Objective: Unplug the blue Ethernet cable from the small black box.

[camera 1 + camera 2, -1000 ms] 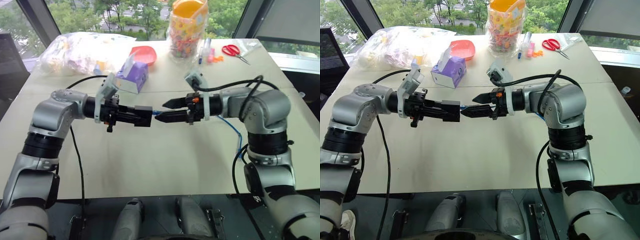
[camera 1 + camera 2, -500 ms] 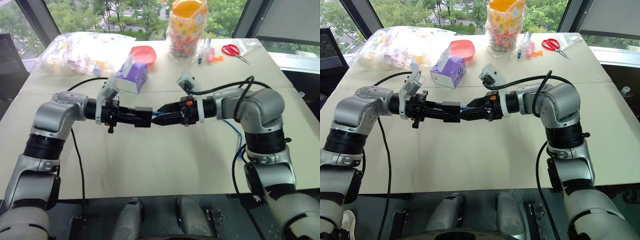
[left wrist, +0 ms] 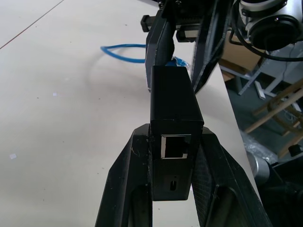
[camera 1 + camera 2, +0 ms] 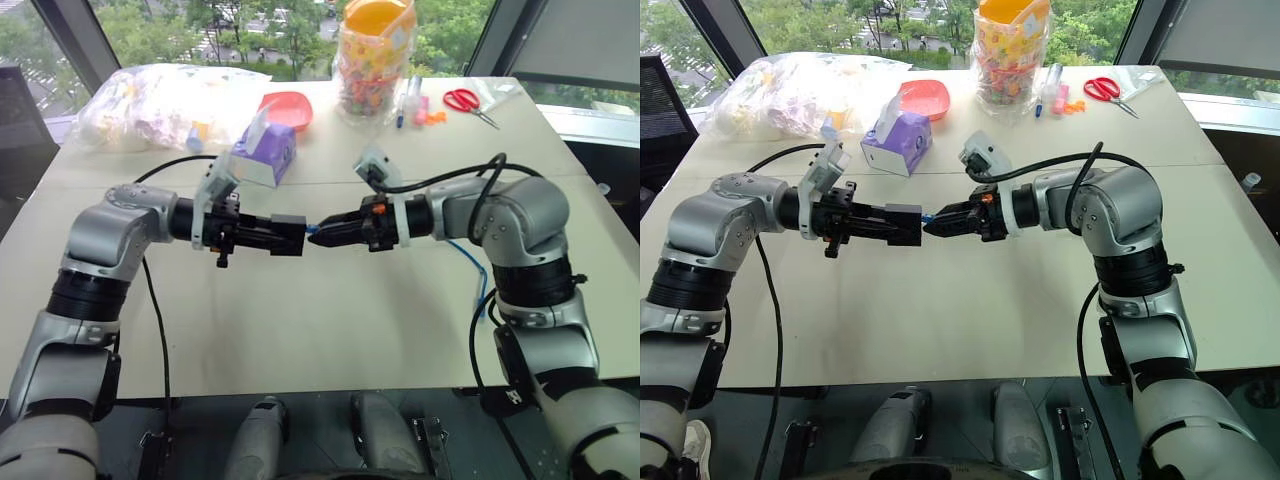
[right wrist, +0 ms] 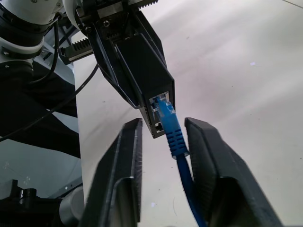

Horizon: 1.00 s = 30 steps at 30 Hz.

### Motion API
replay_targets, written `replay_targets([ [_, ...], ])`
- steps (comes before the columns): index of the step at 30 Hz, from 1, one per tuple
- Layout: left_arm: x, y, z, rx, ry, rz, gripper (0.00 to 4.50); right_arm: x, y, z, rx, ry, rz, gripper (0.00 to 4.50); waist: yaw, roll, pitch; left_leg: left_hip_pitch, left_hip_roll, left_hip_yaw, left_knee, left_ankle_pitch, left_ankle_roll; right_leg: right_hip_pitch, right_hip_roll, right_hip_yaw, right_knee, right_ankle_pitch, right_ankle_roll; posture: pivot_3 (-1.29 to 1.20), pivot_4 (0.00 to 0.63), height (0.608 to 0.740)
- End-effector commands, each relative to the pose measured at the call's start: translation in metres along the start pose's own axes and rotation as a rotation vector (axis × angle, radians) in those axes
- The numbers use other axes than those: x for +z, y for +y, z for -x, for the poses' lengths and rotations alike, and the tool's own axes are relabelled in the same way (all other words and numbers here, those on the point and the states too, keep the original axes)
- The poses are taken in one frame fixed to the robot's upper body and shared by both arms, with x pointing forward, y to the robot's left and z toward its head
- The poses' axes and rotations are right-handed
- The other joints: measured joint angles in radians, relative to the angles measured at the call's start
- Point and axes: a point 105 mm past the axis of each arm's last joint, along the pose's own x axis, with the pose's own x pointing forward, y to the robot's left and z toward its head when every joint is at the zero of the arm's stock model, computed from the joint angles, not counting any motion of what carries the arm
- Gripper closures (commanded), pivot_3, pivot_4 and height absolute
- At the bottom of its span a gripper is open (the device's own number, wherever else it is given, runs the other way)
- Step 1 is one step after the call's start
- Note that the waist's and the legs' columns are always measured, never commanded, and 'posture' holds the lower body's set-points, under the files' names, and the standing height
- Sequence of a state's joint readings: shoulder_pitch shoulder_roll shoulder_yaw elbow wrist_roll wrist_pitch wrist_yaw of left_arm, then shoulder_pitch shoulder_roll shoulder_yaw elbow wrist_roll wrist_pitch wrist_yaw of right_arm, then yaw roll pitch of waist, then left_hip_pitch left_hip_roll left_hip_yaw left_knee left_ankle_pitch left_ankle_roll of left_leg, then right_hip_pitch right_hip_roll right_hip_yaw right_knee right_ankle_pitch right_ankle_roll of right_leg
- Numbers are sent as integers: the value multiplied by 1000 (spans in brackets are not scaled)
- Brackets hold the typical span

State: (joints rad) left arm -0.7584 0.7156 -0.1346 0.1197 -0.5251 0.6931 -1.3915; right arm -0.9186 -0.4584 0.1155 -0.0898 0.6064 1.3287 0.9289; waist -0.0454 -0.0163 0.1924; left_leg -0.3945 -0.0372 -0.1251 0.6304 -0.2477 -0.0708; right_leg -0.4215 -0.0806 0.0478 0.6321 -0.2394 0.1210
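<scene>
The blue Ethernet cable [image 5: 169, 124] is sitting with its plug pushed into one end of the small black box [image 3: 173, 117], and the rest of the cord is drooping away toward the robot's right side and lying on the bench [image 4: 330, 330]. The box is being held up in the air above the bench, near the middle between the two arms. The left pincer [image 3: 173, 156] is closed tight on the box, one finger on each side, with an empty port facing back toward it. The box is lying long and level, and the plug is coming straight out of its far end, pointing at the right pincer [image 5: 163, 130]. The right pincer is the nearer one to the plug. Its two fingers are standing on either side of the blue plug boot. One finger looks to be touching the boot, and a gap is showing on the other side, so it is partly open and not yet gripping. The coming move probably needs the right pincer to squeeze the plug and pull straight back along the box's long line, away from the left pincer. Farther off, a purple tissue box [image 4: 266, 152] is sitting on the bench.
</scene>
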Motion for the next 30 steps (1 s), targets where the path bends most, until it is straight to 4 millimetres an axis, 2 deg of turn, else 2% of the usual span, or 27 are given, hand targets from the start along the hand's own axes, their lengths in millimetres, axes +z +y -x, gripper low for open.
replay_targets([
  [1, 9, -3, 6, 9, -24, -31, 4007, 9, 8, 0, 29, -12, 44, 3138, 0, 0, 0, 0, 0, 0, 0, 0, 0, 0, 0, 0, 0, 0, 0, 0, 150, 740],
  [23, -2, -12, 7, -43, 24, -49, 4007, 11, 8, -1, 37, 7, 58, 3138, 0, 0, 0, 0, 0, 0, 0, 0, 0, 0, 0, 0, 0, 0, 0, 0, 150, 740],
  [25, 0, -11, 7, -35, 16, -49, 4007, 11, 8, -1, 40, 9, 59, 3696, 1, 0, 0, 0, 0, 0, 0, 0, 0, 0, 0, 0, 0, 0, 0, 0, 150, 740],
  [27, 2, -9, 7, -25, 6, -48, 4007, 11, 9, -1, 43, 12, 60, 4456, 1, 0, 0, 0, 0, 0, 0, 0, 0, 0, 0, 0, 0, 0, 0, 0, 150, 740],
  [30, 5, -6, 7, -11, -10, -51, 4007, 9, 10, -3, 51, 24, 64, 4456, 0, 0, 0, 0, 0, 0, 0, 0, 0, 0, 0, 0, 0, 0, 0, 0, 150, 740],
])
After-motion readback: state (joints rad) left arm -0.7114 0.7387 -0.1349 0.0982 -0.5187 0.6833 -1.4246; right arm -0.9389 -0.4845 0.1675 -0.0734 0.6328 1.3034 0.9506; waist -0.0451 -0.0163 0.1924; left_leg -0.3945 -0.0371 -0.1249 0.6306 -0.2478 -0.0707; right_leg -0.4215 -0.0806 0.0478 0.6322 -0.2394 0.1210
